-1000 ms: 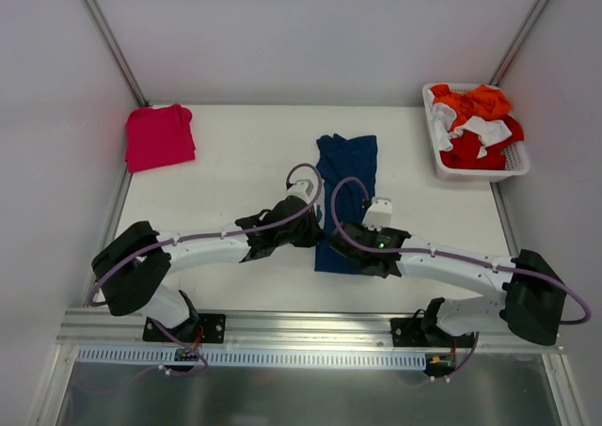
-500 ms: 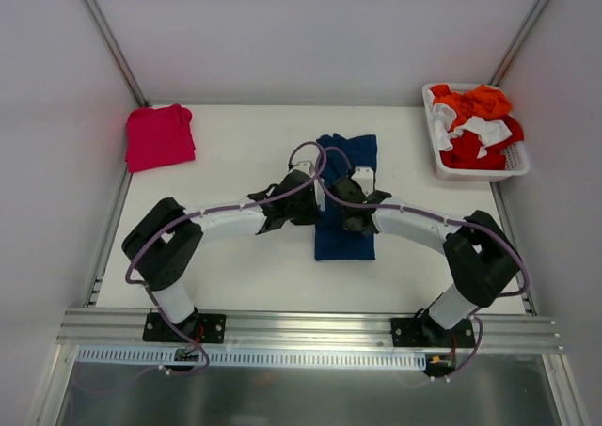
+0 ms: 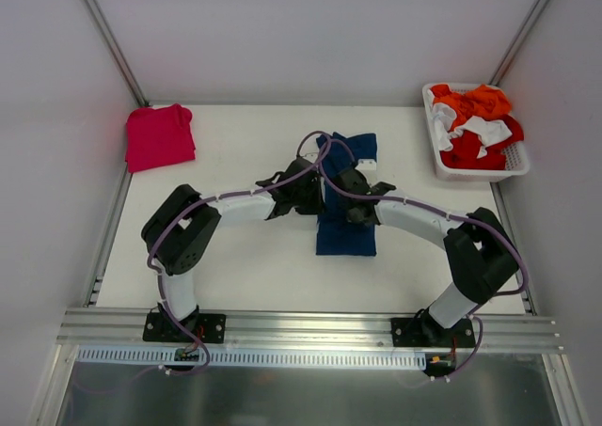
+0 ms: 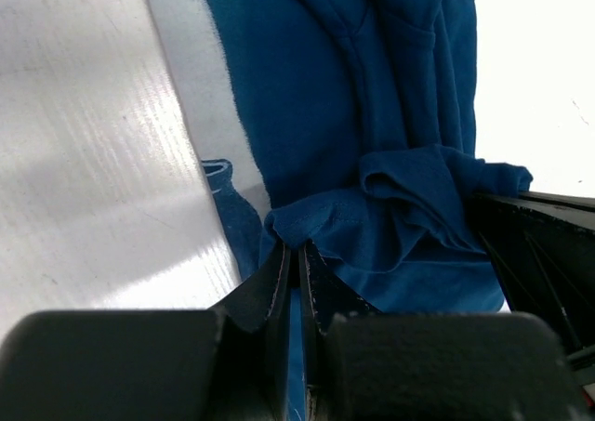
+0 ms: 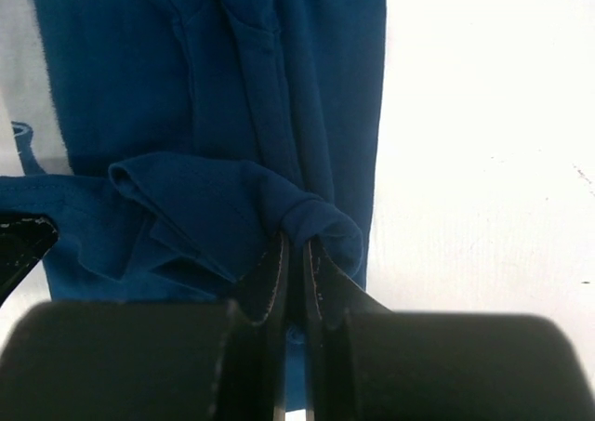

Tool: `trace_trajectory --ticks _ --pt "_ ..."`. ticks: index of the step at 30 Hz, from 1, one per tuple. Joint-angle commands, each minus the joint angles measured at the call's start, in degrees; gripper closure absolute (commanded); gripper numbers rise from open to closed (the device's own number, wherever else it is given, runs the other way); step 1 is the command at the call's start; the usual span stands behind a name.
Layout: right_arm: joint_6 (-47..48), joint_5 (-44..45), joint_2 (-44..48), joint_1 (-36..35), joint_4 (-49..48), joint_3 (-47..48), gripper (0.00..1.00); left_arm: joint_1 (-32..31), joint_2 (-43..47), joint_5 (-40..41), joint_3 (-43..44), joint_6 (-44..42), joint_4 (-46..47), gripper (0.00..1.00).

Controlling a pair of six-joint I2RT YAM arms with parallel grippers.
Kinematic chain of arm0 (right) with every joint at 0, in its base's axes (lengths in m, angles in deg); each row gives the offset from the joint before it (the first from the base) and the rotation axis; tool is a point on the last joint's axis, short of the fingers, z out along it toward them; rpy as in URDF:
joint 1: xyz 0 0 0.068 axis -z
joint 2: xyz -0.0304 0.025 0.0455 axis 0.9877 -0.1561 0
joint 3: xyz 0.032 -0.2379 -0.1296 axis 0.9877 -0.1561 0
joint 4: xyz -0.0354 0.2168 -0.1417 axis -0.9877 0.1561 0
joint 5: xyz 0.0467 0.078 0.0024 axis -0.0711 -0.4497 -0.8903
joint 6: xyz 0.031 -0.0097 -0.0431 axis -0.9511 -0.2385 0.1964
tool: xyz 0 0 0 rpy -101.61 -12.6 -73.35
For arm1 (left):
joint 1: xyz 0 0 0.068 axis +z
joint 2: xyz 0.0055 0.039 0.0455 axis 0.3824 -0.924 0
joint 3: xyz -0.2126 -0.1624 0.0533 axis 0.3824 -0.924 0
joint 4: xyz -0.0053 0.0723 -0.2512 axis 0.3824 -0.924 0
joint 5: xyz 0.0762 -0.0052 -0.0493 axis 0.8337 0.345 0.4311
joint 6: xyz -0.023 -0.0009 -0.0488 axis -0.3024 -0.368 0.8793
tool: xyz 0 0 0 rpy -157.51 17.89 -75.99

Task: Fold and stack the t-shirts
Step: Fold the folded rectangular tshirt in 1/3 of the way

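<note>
The navy blue t-shirt (image 3: 345,221) lies as a narrow strip in the middle of the table, its near end doubled over toward the far end. My left gripper (image 4: 297,251) is shut on the left corner of that folded-over edge (image 4: 316,218). Over on the right corner (image 5: 321,224), my right gripper (image 5: 296,243) is shut on the cloth too. In the top view both grippers (image 3: 315,183) (image 3: 350,183) sit side by side over the shirt's middle. The pinkish-red t-shirt (image 3: 159,135) lies folded at the far left corner of the table.
A white basket (image 3: 518,165) holding orange, red and white clothes stands at the far right. The table (image 3: 245,153) is white, with grey walls and metal posts behind. A metal rail runs along the near edge by the arm bases.
Both grippers have carried the shirt's near edge away from the arm bases, toward the far end. The shirt now lies doubled and shorter. The pinkish-red shirt has not moved.
</note>
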Motion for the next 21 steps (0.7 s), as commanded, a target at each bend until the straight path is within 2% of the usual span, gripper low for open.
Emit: trace_trajectory --ticks 1,7,8,9,10,11,12,13,14,15,16,21 --pt "0.7 1.8 1.8 1.2 1.5 1.3 0.99 0.5 -0.7 -2.1 2.5 -1.4 0.1 1.0" --pt "0.7 2.2 -0.7 2.5 1.4 2.4 0.99 0.9 -2.2 -2.2 3.9 -1.7 0.0 1.0" --pt "0.9 1.8 -1.4 2.8 1.4 2.7 0.96 1.2 -2.5 -2.1 4.0 -1.7 -0.2 0.97" --pt "0.8 1.7 -1.9 3.3 1.4 3.0 0.64 1.3 -2.5 -1.9 4.3 -1.6 -0.6 0.86" --pt "0.8 2.0 -2.1 3.6 1.5 3.3 0.48 1.4 -2.5 -1.1 4.5 -1.7 -0.9 0.75" --pt "0.8 3.1 -2.2 3.7 1.4 3.7 0.36 1.4 -2.0 -0.4 4.7 -2.0 -1.1 0.32" --pt "1.0 3.6 -2.3 3.8 1.4 4.1 0.33 1.4 -1.5 0.5 4.8 -2.3 -1.3 0.17" --pt "1.7 4.4 -2.2 3.7 1.5 4.4 0.31 1.4 -0.8 2.3 5.1 -3.2 -1.5 0.06" --pt "2.2 5.5 -1.8 3.8 1.6 5.4 0.27 1.4 0.8 2.9 5.3 -3.9 -1.6 0.01" --pt "2.8 5.7 -1.0 4.1 1.7 6.1 0.17 1.4 1.6 4.6 6.1 -4.5 -2.2 0.01" --pt "3.9 5.9 -0.6 4.4 1.8 6.7 0.14 1.4 2.5 5.9 6.5 -5.9 -2.3 0.01" --pt "6.5 8.1 5.2 4.6 4.2 9.9 0.14 1.4 10.9 11.0 5.9 -8.8 -2.0 0.01"
